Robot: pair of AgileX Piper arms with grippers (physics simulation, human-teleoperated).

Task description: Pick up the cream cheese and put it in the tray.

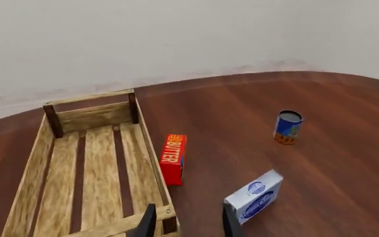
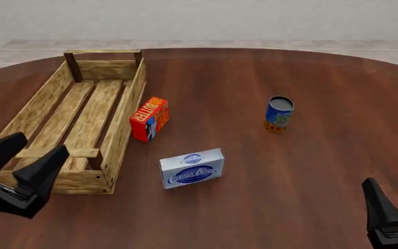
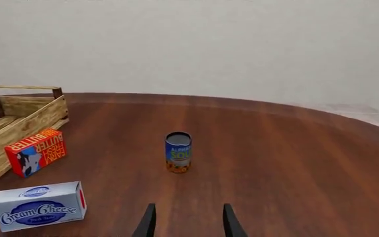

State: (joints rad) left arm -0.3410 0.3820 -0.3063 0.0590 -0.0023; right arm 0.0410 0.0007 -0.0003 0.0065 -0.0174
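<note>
**A:** Two grippers, both idle, as you can see. Your left gripper (image 2: 20,162) hovers over the near end of the tray (image 2: 122,122), fingers spread apart with nothing between them. Your right gripper (image 3: 187,221) sits low at the near right edge of the table (image 2: 337,83), its fingers also parted and empty.

**B:** And the cream cheese?

**A:** The cream cheese box (image 2: 192,168) stands on its long edge on the wood, ahead of your left gripper and off to its right, outside the tray and apart from its side wall. From your right gripper it lies forward and well to the left.

**B:** What else is close to it?

**A:** The butter box (image 2: 150,119), red-orange, stands beyond the cream cheese, just beside the tray's right wall; whether it touches the slats, you cannot tell. The soup can (image 2: 279,114) stands upright, straight ahead of your right gripper and well apart from both boxes.

**B:** Anything inside the tray?

**A:** You see only its bare slats in the left wrist view.
</note>
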